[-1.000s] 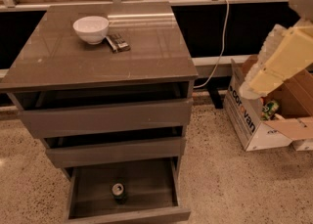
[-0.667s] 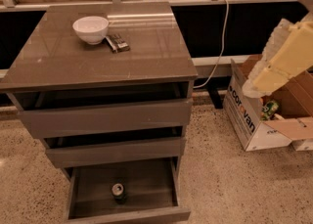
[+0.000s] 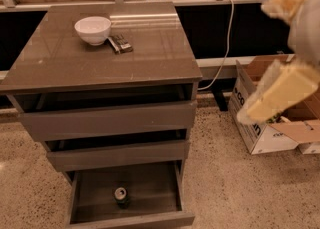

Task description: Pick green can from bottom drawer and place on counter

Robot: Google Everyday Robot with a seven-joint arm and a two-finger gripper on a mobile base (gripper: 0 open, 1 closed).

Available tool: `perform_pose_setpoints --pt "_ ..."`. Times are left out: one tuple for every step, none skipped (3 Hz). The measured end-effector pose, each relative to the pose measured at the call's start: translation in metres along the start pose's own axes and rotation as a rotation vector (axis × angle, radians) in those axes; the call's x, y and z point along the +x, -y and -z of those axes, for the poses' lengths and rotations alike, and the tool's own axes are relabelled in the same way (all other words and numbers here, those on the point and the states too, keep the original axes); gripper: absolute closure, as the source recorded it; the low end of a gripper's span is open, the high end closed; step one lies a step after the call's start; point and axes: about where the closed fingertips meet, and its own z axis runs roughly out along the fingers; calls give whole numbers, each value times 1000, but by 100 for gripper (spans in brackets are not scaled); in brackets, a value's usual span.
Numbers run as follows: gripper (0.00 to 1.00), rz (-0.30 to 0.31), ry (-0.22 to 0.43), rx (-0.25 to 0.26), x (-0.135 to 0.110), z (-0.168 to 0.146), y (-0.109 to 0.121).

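green can (image 3: pixel 121 196): upright on the floor of the bottom drawer, silver top facing up, left of middle and toward the front, clear of all the walls.
bottom drawer (image 3: pixel 150 189): lowest of three, pulled right out, inside open to view, only the can in it.
upper drawers: top drawer (image 3: pixel 107 120) and middle drawer (image 3: pixel 117 154) sit further in, each with a dark gap above its front.
tabletop (image 3: pixel 100 70): glossy grey-brown cabinet top, reflective. The can is not on it.
white bowl (image 3: pixel 93 29): on the tabletop, back left area, upright.
dark flat item (image 3: pixel 120 43): lies on the tabletop just beside the bowl's right side, touching or nearly so. What it is, can't say.
gripper (image 3: pixel 255 110): far right of view, up in the air over the cardboard box (image 3: pixel 260 133), well apart from cabinet and can, nothing seen in it. Blurred pale-yellow shape, so wide or narrow can't be made out.
white cable (image 3: pixel 227 43): hangs down behind the cabinet's right side toward the floor.
floor (image 3: pixel 225 183): speckled stone; the box stands on it, right of the cabinet.
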Motion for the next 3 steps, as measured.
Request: perform_pose_setpoints --pt "0 -113 77 -42 63 -63 -22" --pt "0 -191 121 -107 83 -98 -49" --pt "0 -191 121 -107 83 -98 -49"
